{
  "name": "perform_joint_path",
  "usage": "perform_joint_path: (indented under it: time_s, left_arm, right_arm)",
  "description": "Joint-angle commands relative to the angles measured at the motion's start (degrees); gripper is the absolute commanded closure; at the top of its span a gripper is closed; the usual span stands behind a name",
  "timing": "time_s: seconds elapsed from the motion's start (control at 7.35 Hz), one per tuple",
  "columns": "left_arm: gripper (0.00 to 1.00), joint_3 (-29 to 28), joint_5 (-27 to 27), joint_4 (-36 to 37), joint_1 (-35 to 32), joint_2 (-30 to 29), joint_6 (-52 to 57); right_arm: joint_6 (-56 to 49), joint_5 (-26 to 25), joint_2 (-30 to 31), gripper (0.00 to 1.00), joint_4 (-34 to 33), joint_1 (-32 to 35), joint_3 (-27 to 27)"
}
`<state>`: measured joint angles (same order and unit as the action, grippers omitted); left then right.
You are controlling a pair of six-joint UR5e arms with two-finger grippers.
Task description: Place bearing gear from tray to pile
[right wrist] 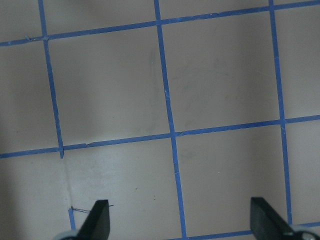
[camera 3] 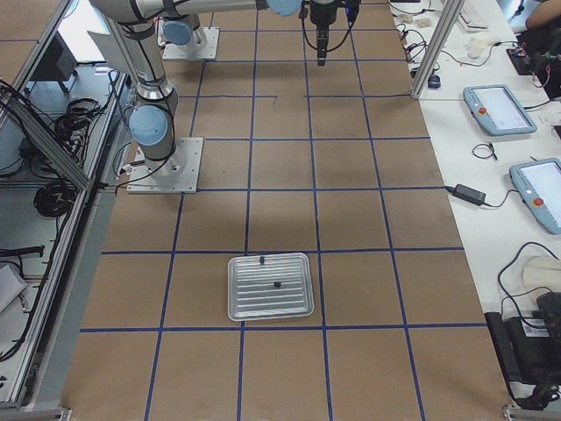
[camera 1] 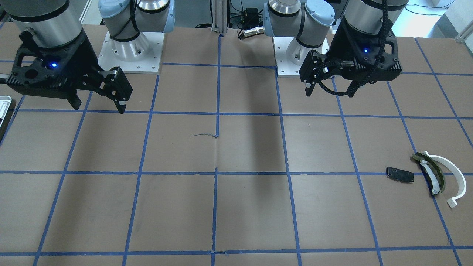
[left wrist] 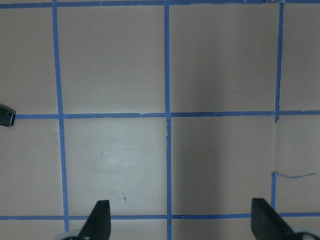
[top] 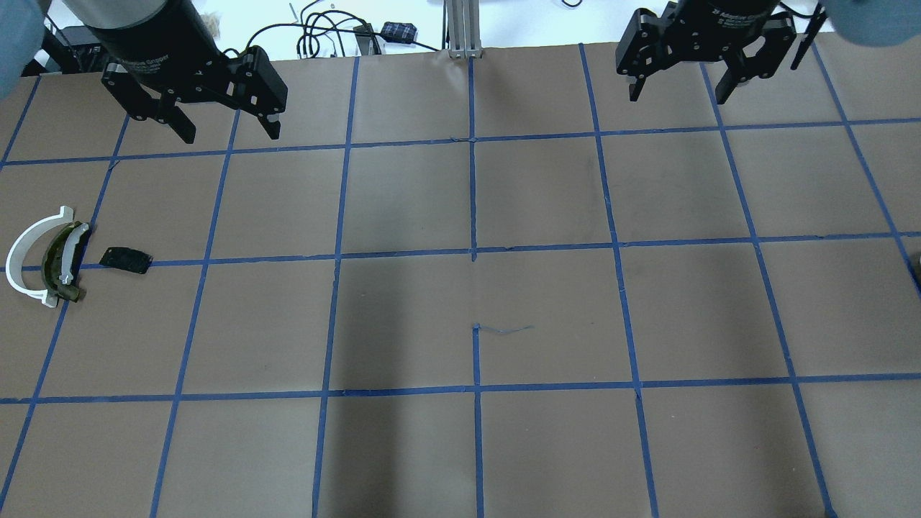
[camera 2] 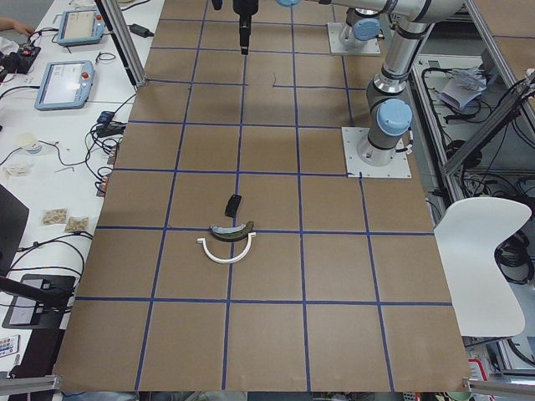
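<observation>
- table: brown, blue tape grid.
- tray: near the table's right-end edge, long side running from robot-side edge toward operator-side edge.
- bearing gear: probably the small dark piece mid-tray; shape too small to tell. a second dark speck sits by the rim.
- pile: at the opposite, left-end edge.
- right gripper: raised, fingers wide apart, nothing held; the nearer arm, with the tray out beyond it toward the right-end edge.
- left gripper: raised, fingers spread, nothing held, on the pile's side.
</observation>
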<state>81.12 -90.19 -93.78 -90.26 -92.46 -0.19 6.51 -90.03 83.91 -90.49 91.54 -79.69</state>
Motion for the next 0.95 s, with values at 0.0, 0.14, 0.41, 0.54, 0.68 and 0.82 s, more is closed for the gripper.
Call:
perform_joint_path:
  time_s: [0.0,0.14,0.41,0.54,0.68,0.82]
  left_arm:
    - [0.0,0.0,-0.1,0.0,0.0,0.2,0.0]
    - [0.0,0.0,0.0,0.1,0.0,0.2,-0.1]
    - [0.0,-0.1,-0.1,0.1,0.0,0.0,0.0]
    - [0.0,-0.2,-0.1,0.0,0.0,0.0,0.0]
    - [0.0,-0.2,-0.1,0.1,0.0,0.0,0.0]
    - [0.0,-0.2,-0.1,0.0,0.0,0.1,0.0]
  right_arm:
    - [0.0,-2.5,-0.5,0.0,0.0,1.6,0.1]
    - [0.0,-2.3,-0.5,0.0,0.0,1.6,0.1]
    - [-0.8,-2.6,-0.5,0.0,0.1,1.6,0.2]
    - [-1.7,-3.7,-0.8,0.0,0.1,0.7,0.2]
    - [-4.4,-4.0,-0.8,0.0,1.2,-1.3,0.3]
    - [-14.0,-4.2,-0.3,0.0,2.7,-5.1,0.2]
